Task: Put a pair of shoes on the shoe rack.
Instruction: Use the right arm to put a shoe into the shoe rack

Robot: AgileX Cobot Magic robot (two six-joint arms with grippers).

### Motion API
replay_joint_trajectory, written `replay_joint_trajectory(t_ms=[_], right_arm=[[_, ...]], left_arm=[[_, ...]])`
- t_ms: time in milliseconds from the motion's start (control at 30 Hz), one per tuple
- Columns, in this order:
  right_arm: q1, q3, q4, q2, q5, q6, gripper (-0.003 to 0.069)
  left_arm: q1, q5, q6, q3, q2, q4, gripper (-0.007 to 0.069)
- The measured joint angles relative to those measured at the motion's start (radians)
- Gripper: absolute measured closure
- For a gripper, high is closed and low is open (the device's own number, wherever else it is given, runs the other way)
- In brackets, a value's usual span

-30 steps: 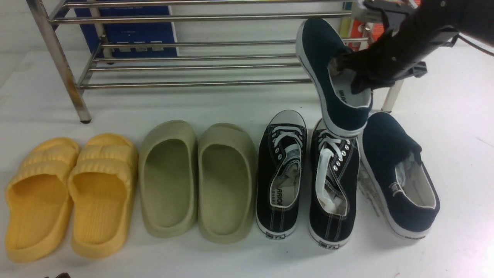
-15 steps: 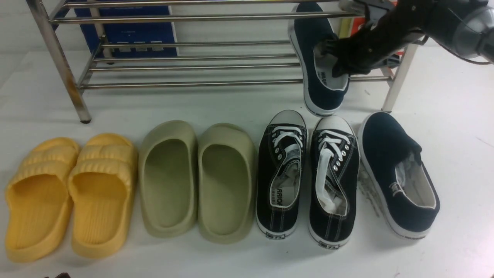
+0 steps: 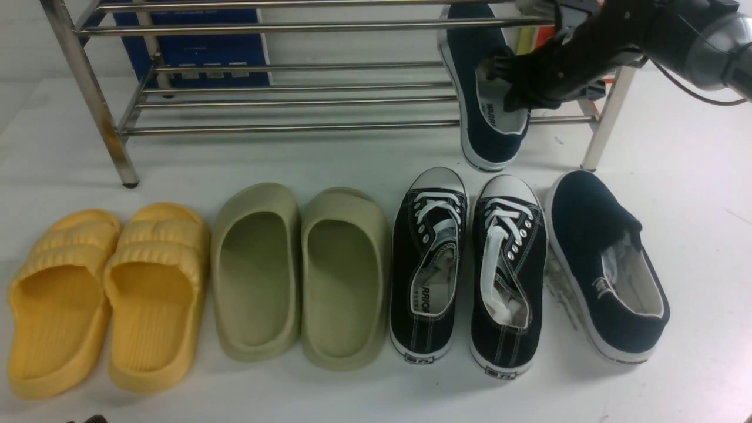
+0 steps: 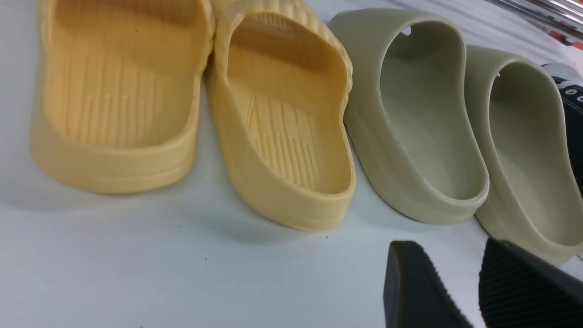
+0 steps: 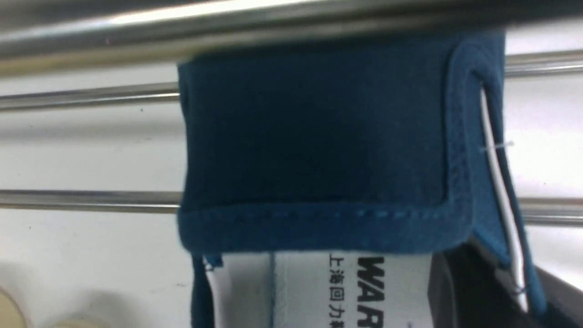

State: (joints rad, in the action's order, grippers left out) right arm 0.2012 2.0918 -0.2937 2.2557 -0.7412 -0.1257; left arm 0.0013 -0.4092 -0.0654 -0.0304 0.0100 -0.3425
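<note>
Gripping one side of the held navy shoe (image 3: 498, 144), the right gripper (image 3: 517, 88) has its fingers clamped on the soft cloth edge by the shoe's opening. This shoe is dark blue cloth with a thick white rubber sole and a pale inside with black letters. It is at the right end of the shoe rack (image 3: 282, 125), over the low bars. Its toe pokes in under a higher bar and its heel sticks out at the front. I cannot tell if it rests on the bars. The rack is made of long, round, shiny metal bars on slanted legs.

The second navy shoe (image 3: 593, 235) lies on the white table (image 3: 352, 158), right by the rack's right front leg, with crumpled paper inside. Just beside it are two black lace-up shoes (image 3: 429, 264) with white toe caps and white laces. Next come two smooth, rounded green slippers (image 3: 258, 270), then two yellow slippers (image 3: 59, 305) with ridged tops and lined soles. A blue box (image 3: 194, 41) stands behind the rack.

The left gripper (image 4: 469, 296) hangs low near the green slippers. Its black ribbed fingers (image 4: 414, 287) are apart with nothing between them.
</note>
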Motion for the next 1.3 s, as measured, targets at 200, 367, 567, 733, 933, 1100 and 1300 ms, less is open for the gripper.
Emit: replay_joint_trajectory(t_ms=[200,367,567,733,933,1100,1300], right_arm=[[0.000,0.002,-0.004,0.000,0.006,0.000,0.0608],[0.000,0.016,-0.008,0.000,0.017,0.000,0.0590],[0.000,0.018,-0.010,0.000,0.024,-0.039,0.0524],[0.000,0.021,-0.019,-0.006,0.028,-0.082,0.0391],[-0.001,0.026,-0.019,-0.059,-0.015,-0.069,0.0293],[-0.001,0.027,-0.015,-0.127,-0.239,0.012,0.0308],[0.010,0.028,-0.009,-0.165,-0.485,0.109,0.0498]], left_arm=[[0.000,0.000,0.001,0.000,0.000,0.000,0.0386],[0.000,0.000,0.001,0.000,0.000,0.000,0.0386],[0.000,0.000,0.001,0.000,0.000,0.000,0.0386],[0.000,0.000,0.001,0.000,0.000,0.000,0.0386],[0.000,0.000,0.001,0.000,0.000,0.000,0.0386],[0.000,0.000,0.001,0.000,0.000,0.000,0.0386],[0.000,0.000,0.001,0.000,0.000,0.000,0.0386]])
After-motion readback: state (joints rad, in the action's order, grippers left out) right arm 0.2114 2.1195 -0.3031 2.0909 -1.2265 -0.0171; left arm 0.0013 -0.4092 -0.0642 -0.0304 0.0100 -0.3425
